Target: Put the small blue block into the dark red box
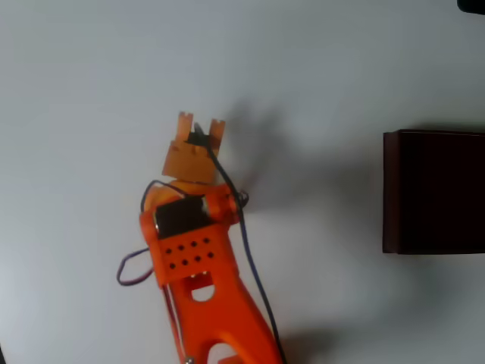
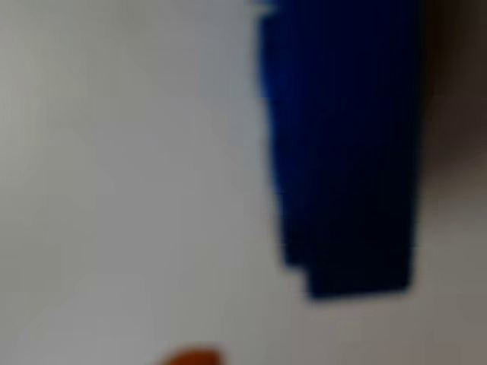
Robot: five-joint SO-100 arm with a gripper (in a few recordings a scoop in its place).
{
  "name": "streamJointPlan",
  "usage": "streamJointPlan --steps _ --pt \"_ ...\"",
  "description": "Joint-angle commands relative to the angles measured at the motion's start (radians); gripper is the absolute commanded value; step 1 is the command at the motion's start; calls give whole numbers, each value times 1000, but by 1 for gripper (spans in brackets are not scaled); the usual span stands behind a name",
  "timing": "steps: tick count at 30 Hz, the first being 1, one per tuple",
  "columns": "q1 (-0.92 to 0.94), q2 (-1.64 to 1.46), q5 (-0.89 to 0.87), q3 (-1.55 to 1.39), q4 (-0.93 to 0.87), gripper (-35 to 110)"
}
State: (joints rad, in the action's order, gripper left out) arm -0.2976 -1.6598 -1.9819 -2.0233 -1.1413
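The box [image 1: 433,192] is dark maroon and thin-walled with a very dark inside, lying open at the overhead view's right edge. The block [image 2: 342,144], deep blue and blurred, fills the wrist view's upper right.

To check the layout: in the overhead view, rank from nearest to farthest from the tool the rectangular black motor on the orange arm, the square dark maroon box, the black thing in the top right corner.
1. Black motor, just below the tool.
2. Dark maroon box, far right.
3. Black thing, top right corner.
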Motion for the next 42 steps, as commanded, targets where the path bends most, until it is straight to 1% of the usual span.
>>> streamJointPlan --steps 1,8,14,17,20,21,23,28,29,32,37,39,42 --pt "-12 8 -5 63 -8 27" --pt "-8 78 20 104 14 27" --pt "12 104 55 87 80 26" --pt "15 146 67 115 91 20" --pt "31 163 110 112 124 3" --pt "37 163 124 101 144 0" --pt "43 163 169 95 167 0" --pt "104 138 305 109 152 0" --pt "126 114 342 109 130 0" --pt "219 5 528 117 60 1" --pt "454 -238 985 123 -32 0" --pt "561 -339 1144 91 -34 0" --pt "718 -446 1338 29 -2 0"
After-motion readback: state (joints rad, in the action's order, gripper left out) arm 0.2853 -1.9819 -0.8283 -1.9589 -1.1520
